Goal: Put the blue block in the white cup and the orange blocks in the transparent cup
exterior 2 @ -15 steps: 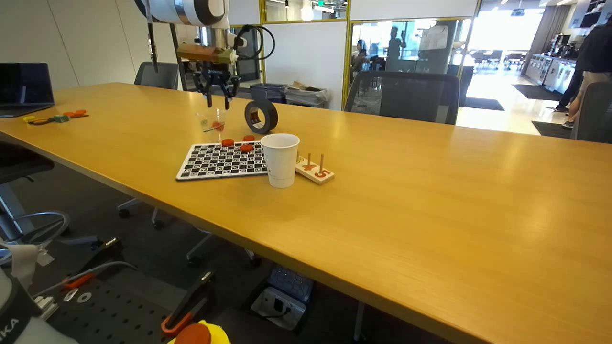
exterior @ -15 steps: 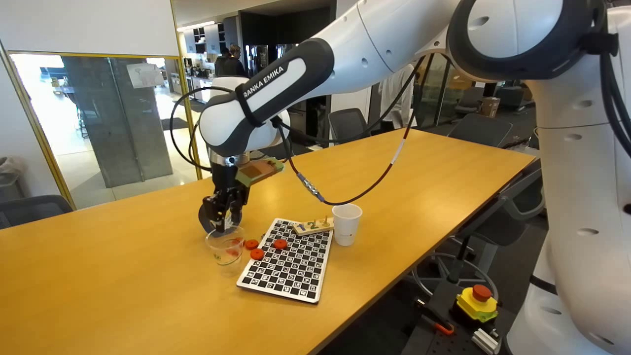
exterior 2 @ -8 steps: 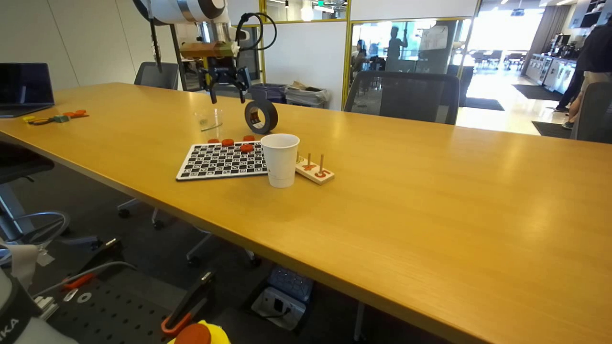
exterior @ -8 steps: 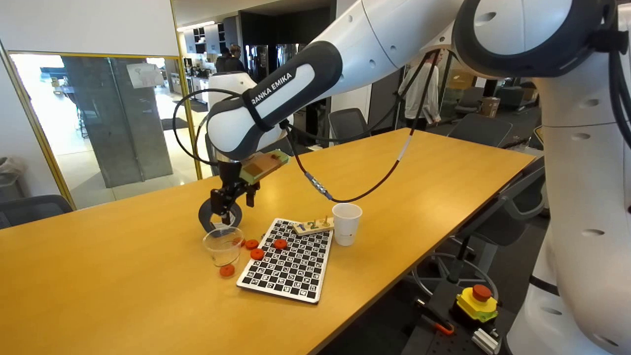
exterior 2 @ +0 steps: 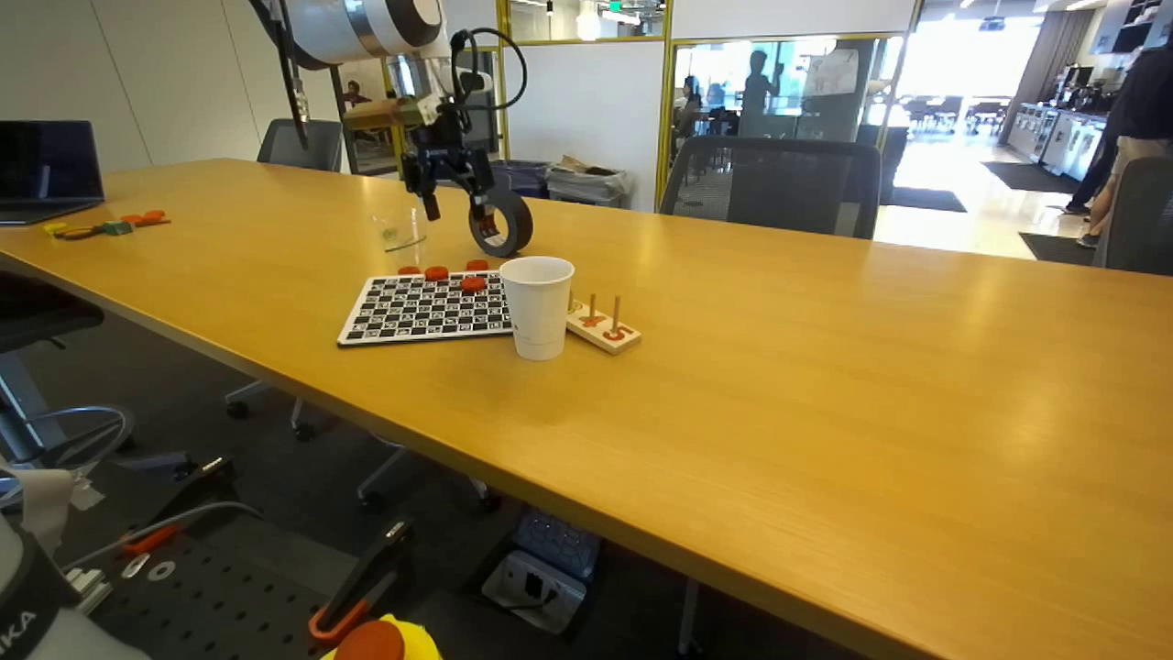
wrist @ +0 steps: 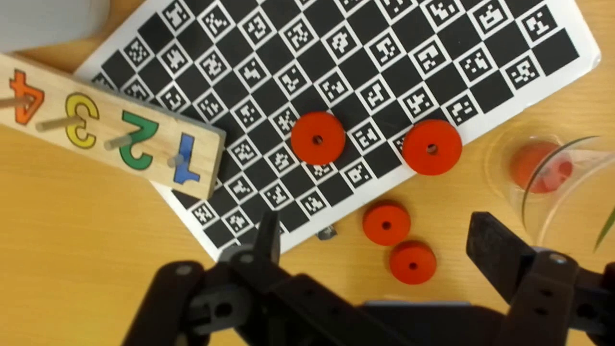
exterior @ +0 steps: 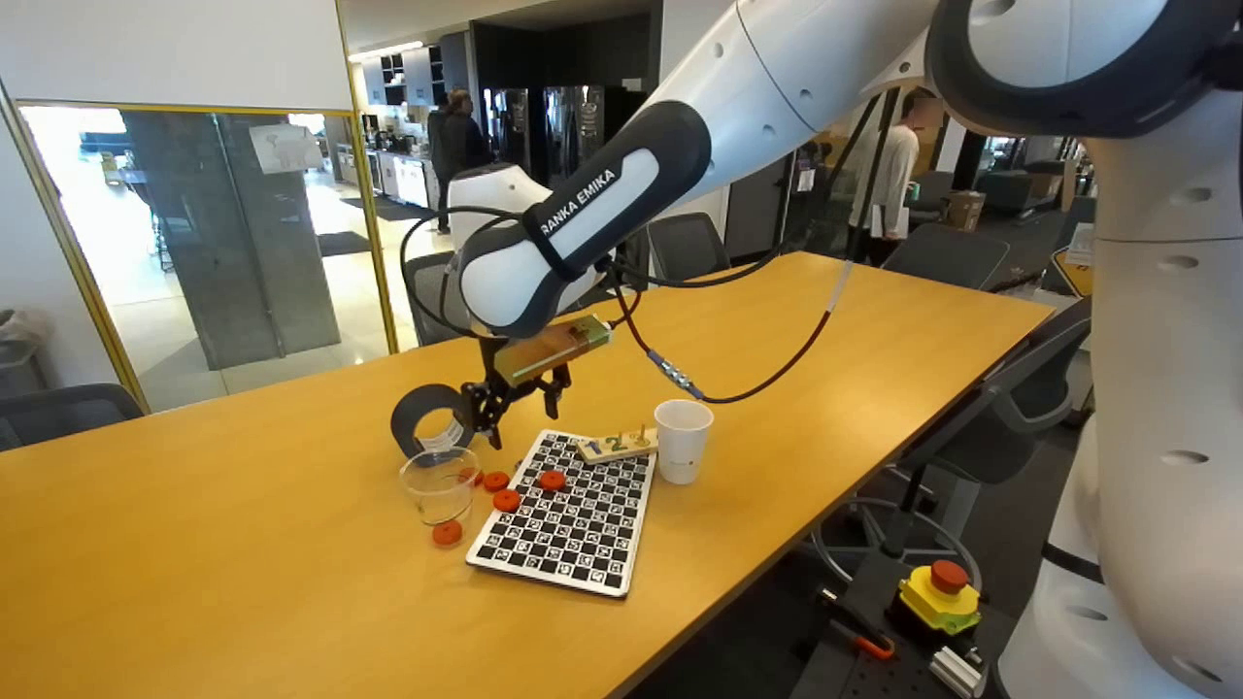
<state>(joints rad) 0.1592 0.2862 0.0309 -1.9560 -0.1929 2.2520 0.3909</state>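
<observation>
My gripper (exterior: 524,427) hangs open above the table near the checkered board, nothing between its fingers; in an exterior view the gripper (exterior 2: 456,213) appears in front of the tape roll. Below its spread jaws in the wrist view lie two round orange blocks, an upper orange block (wrist: 387,223) and a lower orange block (wrist: 413,262). Two more rest on the board: one orange block (wrist: 318,138) inward, another orange block (wrist: 432,147) at its edge. Inside the transparent cup (exterior: 418,490) an orange block (exterior: 447,533) sits at the bottom. The white cup (exterior: 683,447) stands upright. The blue block is hidden or out of view.
The checkered board (exterior: 573,544) lies flat between the cups. A wooden peg strip (wrist: 166,129) with painted numbers overlaps its end beside the white cup. A black tape roll (exterior 2: 520,220) stands on edge behind the transparent cup. A laptop (exterior 2: 46,165) sits farther off.
The gripper has opened wider and moved from above the transparent cup toward the board and peg strip. The orange block seen higher within that cup now lies at its bottom.
</observation>
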